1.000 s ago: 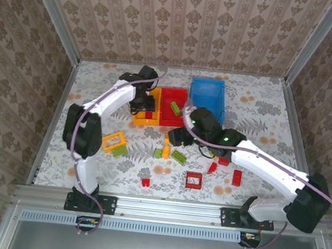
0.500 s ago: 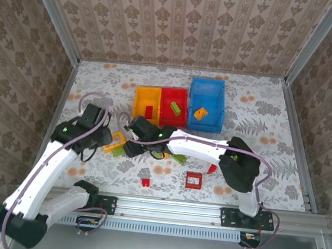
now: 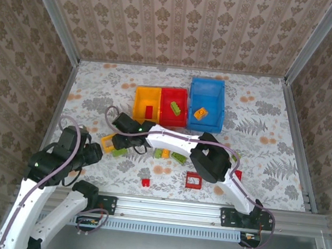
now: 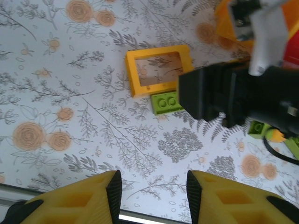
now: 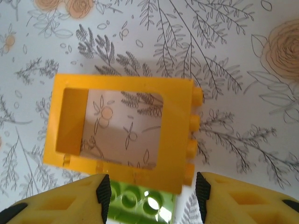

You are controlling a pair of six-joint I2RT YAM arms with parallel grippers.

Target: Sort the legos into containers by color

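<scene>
Jaws apart, floral tabletop [image 3: 263, 105], damask-papered walls [image 3: 182, 25]

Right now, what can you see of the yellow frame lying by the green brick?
The frame is a hollow rectangle of glossy orange-yellow plastic, with a row of studs along one short side. It lies flat on the flowered table, whose pattern shows through its opening. A green brick lies close along one long edge. The right claw hangs over that edge, jaws apart.
</scene>
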